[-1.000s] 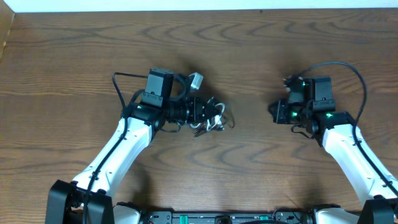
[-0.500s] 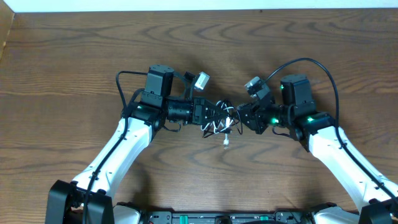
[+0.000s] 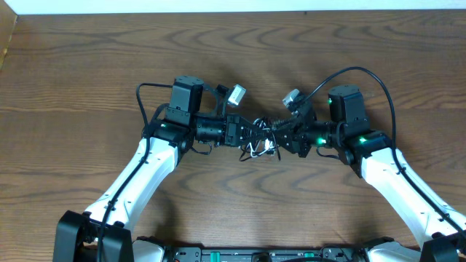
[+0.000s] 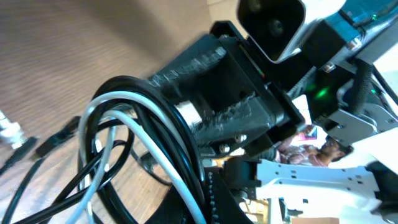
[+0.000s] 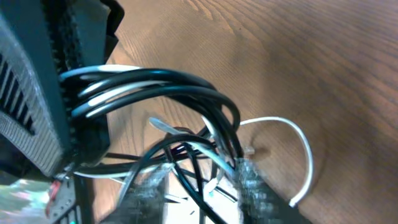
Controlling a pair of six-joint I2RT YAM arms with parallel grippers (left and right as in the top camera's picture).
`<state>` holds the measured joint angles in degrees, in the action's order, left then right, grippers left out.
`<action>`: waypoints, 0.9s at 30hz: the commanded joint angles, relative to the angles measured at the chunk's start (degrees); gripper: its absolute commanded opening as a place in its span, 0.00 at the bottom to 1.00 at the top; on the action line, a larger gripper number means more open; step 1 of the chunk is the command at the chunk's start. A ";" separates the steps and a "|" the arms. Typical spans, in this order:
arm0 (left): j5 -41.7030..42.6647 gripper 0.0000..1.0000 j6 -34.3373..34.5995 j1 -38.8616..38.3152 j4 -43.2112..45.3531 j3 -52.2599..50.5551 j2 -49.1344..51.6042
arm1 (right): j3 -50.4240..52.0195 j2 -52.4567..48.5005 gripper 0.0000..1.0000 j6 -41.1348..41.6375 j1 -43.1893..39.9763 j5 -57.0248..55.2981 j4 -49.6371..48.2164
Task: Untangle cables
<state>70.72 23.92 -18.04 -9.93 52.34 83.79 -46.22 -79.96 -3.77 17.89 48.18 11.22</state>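
The cables (image 3: 258, 148) are a small tangle of thin black and white cords, held between the two arms mid-table. My left gripper (image 3: 245, 134) is shut on one side of the bundle. In the left wrist view the looped cords (image 4: 127, 118) run down into its jaws (image 4: 208, 208). My right gripper (image 3: 282, 136) faces it from the right, its fingertips in the tangle. In the right wrist view its fingers (image 5: 199, 193) stand apart with several strands (image 5: 186, 93) between them. A white cord end (image 5: 300, 149) curls free over the wood.
The wooden table (image 3: 233, 58) runs on all sides of the arms. Each arm's own thick black wire arcs above it, left (image 3: 145, 89) and right (image 3: 364, 73). The left gripper's body (image 5: 34, 99) fills the left of the right wrist view.
My right arm swung left from the right side to the bundle, its fingertips now in the tangle. The left gripper shifted slightly right. The dangling white plug end no longer hangs below.
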 commanded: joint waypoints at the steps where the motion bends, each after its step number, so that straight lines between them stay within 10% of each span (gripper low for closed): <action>1: 4.83 0.08 -0.76 0.09 0.50 0.98 -0.96 | -0.17 0.15 0.41 -0.68 0.63 -0.50 -0.31; 8: 9.79 0.08 -0.76 0.09 2.25 0.98 -0.96 | -0.17 0.15 0.32 -1.49 0.72 -0.59 -0.46; 15: 7.61 0.07 -0.79 0.09 3.21 0.98 -0.96 | -0.17 0.15 0.01 -1.46 2.21 -2.25 -0.07; 24: 3.41 0.07 -1.03 0.09 2.93 0.98 -0.96 | -0.17 0.15 0.01 20.57 0.50 -38.80 8.04; 27: -2.89 0.07 -1.22 0.09 1.40 0.98 -0.96 | -0.17 0.15 0.01 21.18 0.15 -33.42 8.37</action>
<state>73.38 23.90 -18.04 -7.86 52.34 83.79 -46.22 -79.99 11.27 18.46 19.07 19.66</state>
